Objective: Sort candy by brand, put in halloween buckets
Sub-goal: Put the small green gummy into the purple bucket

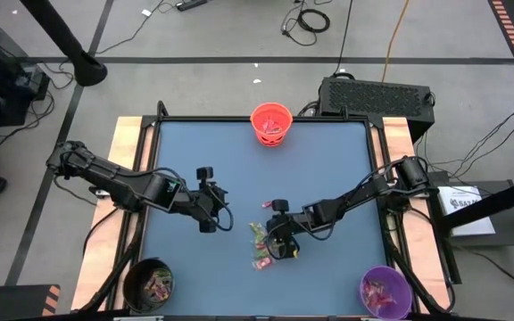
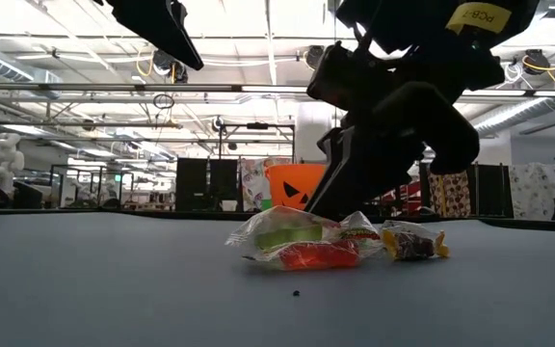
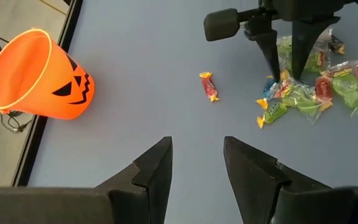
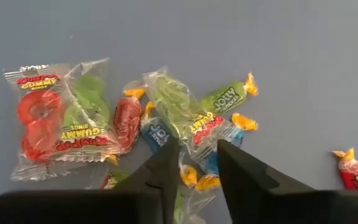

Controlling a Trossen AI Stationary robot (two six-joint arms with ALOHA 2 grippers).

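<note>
Three round plastic buckets ring the blue counter [image 1: 194,152]: orange [image 1: 271,123], black [image 1: 148,283], purple [image 1: 385,292]; shiny wrapped candy [image 1: 261,245] lies mid-counter. Right gripper [image 4: 191,171] reaches into that candy, fingers narrow, grip unclear; left gripper [image 3: 196,165] hovers beside the candy, fingers apart, empty.

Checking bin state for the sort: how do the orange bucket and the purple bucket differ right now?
The orange bucket stands at the table's far edge, centre; the purple bucket is at the near right corner. The orange one bears a black jack-o'-lantern face; none is visible on the purple one. Both are upright, open-topped, with candy inside.
</note>
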